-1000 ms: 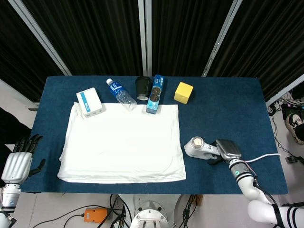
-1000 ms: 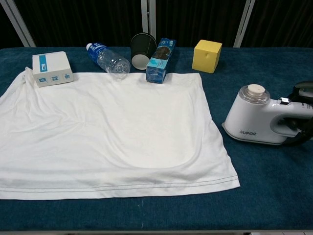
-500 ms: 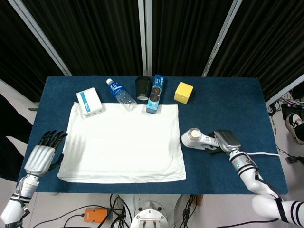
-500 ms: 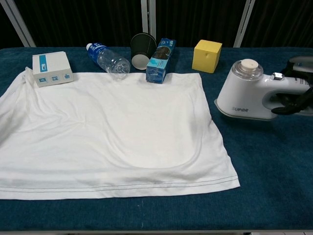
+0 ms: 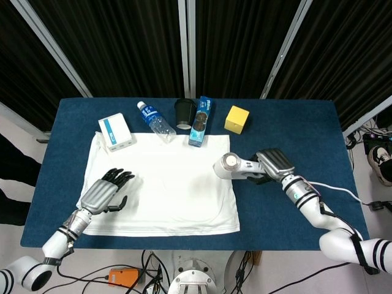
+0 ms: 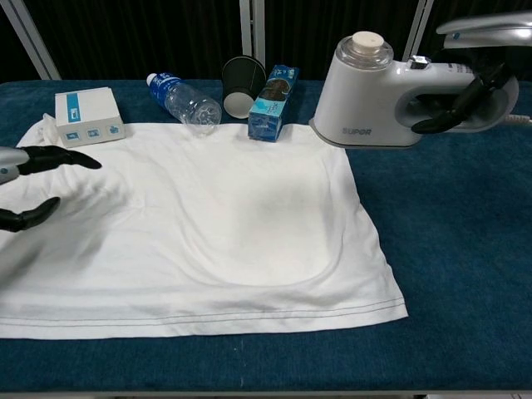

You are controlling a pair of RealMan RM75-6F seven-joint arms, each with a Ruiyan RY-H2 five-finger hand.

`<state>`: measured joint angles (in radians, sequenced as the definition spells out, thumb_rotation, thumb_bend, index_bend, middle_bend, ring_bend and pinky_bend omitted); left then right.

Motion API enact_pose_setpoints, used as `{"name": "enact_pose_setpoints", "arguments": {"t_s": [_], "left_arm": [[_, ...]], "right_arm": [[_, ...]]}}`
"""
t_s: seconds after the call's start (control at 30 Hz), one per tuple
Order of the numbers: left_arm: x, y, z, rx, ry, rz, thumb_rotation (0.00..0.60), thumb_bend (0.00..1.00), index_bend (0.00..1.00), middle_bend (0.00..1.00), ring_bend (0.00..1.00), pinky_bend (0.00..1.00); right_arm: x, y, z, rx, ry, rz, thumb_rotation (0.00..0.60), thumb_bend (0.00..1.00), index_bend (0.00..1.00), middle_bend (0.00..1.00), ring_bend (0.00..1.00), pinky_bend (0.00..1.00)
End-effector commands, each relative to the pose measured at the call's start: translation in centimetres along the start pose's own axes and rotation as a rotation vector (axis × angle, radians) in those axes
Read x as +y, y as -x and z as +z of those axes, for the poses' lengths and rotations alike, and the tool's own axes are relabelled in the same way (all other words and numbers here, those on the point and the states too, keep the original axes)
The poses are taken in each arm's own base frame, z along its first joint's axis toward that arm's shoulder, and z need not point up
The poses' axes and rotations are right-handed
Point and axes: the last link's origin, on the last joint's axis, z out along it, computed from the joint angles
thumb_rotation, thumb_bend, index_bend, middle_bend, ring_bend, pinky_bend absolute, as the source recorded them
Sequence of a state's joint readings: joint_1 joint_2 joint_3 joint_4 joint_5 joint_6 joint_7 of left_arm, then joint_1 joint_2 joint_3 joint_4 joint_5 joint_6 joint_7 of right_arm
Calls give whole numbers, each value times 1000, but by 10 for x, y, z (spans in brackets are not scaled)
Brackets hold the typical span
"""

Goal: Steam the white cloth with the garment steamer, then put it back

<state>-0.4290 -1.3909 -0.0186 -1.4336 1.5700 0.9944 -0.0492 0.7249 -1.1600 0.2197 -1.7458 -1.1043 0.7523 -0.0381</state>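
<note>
The white cloth (image 5: 162, 184) (image 6: 191, 224) lies spread flat across the blue table (image 5: 294, 135). My right hand (image 5: 274, 164) (image 6: 470, 79) grips the handle of the white garment steamer (image 5: 236, 166) (image 6: 370, 96) and holds it lifted above the table at the cloth's right edge. My left hand (image 5: 105, 193) (image 6: 33, 183) hovers over the cloth's left part, fingers spread and holding nothing.
Along the cloth's far edge stand a white box (image 5: 116, 131), a lying water bottle (image 5: 154, 121), a black cup (image 5: 184, 113), a blue cookie pack (image 5: 201, 121) and a yellow cube (image 5: 237, 119). The steamer's white cord (image 5: 343, 195) trails off to the right.
My right hand has lifted the steamer off the table and carried it left toward the cloth. My left hand has come in from the table's left edge over the cloth.
</note>
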Motion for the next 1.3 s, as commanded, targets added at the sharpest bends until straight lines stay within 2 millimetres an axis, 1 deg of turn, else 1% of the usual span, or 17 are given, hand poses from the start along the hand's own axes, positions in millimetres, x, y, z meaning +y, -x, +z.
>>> {"name": "enact_pose_setpoints", "arguments": {"t_s": [0.03,0.2,0.3,0.63,0.77,0.93,1.03,1.3], "left_arm": [[5,9,20,-49,-15,-36,214,514,91,86,0,0],[6,19,27,-82,-33,-36,141,535,91,86,0,0],[8,24,29,-89,-33,-26,114,535,91,75,0,0],[12,26,31,-80,-21,-13,115,535,91,70,0,0],[13,27,31,-80,-18,-6,116,535,91,70,0,0],[13,27,30,-80,-17,0,117,535,91,70,0,0],[13,28,29,-82,-18,3,118,535,91,70,0,0],[12,29,28,-82,-23,12,118,535,91,70,0,0]], "right_arm": [[-3,3,10,-12,2,-2,600,468,1000,942,971,653],[-7,12,23,-35,10,-9,600,468,1000,942,971,653],[-11,22,30,-64,4,-15,600,468,1000,942,971,653],[-31,54,57,-134,-26,-61,600,468,1000,942,971,653],[-41,66,64,-156,-48,-91,600,469,1000,943,971,653],[-52,81,66,-182,-83,-108,600,468,1000,942,971,653],[-58,91,63,-196,-115,-118,600,467,1000,942,971,652],[-67,115,46,-230,-209,-156,600,468,1000,942,971,647]]}}
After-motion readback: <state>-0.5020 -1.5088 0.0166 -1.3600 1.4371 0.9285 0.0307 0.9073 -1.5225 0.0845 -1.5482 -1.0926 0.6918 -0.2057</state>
